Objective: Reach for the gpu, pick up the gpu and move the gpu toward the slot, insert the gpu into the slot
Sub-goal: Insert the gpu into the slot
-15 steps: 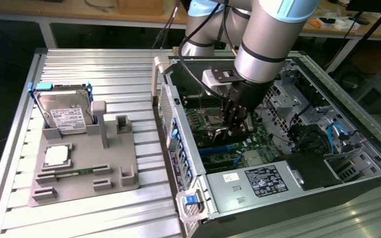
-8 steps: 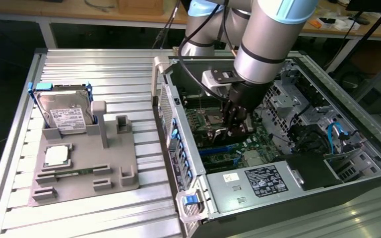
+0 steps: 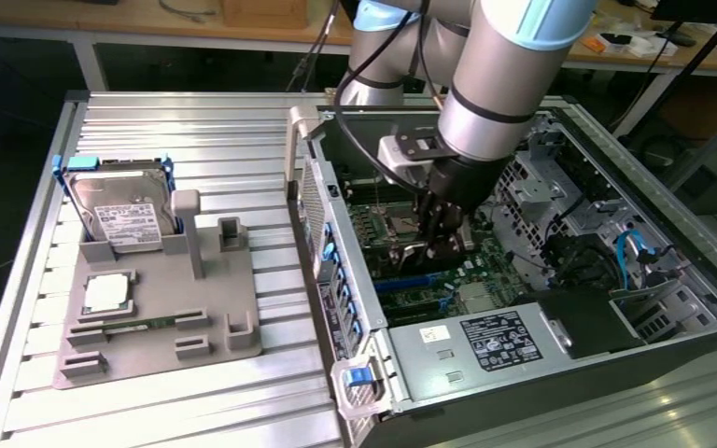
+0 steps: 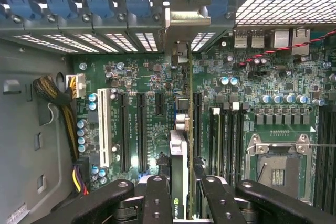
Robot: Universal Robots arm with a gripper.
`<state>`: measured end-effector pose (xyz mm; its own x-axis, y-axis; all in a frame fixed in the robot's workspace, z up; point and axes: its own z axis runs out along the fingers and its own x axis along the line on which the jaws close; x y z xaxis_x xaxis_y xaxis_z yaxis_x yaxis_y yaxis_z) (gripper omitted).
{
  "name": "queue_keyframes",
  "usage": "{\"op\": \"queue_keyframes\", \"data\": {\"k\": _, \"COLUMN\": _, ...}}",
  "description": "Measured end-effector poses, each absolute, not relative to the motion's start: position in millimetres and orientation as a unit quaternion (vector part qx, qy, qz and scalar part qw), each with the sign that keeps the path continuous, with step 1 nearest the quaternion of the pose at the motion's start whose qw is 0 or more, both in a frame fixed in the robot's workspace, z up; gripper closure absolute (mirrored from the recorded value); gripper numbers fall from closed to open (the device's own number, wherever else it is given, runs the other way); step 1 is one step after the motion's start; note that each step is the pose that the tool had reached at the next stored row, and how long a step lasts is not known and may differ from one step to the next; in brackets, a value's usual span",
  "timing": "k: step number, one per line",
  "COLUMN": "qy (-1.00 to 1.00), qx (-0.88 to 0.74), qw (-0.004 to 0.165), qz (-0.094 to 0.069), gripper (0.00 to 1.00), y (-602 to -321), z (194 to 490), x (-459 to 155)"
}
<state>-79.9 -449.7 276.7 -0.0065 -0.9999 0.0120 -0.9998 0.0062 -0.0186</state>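
Silver-grey arm (image 3: 489, 103) with light-blue joint caps, black fingers (image 4: 157, 203)

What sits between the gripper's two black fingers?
In the wrist view, the thin dark gpu card, edge-on with its silvery bracket, sits between the gripper fingers.

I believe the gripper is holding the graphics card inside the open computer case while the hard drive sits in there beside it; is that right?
Not quite: the exterior view shows the hard drive outside, in the grey holder on the table. The gripper does hold the graphics card inside the computer case.
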Motion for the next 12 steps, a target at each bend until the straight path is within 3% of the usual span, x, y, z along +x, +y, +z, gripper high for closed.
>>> {"op": "queue_keyframes", "data": {"k": 12, "qy": 0.709, "qx": -0.705, "qw": 0.002, "qz": -0.011, "gripper": 0.73, "y": -450.2, "z": 272.6, "x": -80.0}}
